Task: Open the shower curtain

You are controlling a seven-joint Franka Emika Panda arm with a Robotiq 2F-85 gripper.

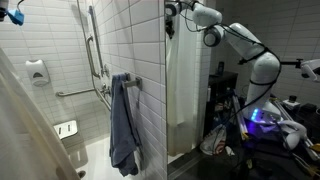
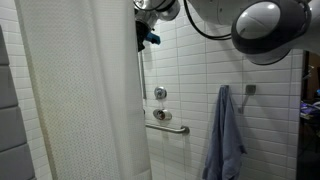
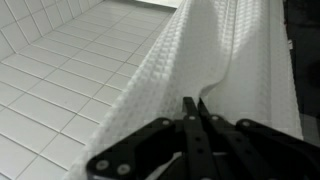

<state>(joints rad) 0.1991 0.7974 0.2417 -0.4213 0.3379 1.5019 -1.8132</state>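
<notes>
The shower curtain (image 2: 80,95) hung in tall vertical folds across the left of an exterior view, its long axis upright and its free edge dropping from high up. There my fingers (image 3: 190,120) were pressed together on a pinched fold. I judged the pull had to go sideways, leftward in that view. To the right lay the tiled wall (image 2: 190,60), a grab bar (image 2: 168,127), then a blue-grey towel (image 2: 224,135), well apart.
</notes>
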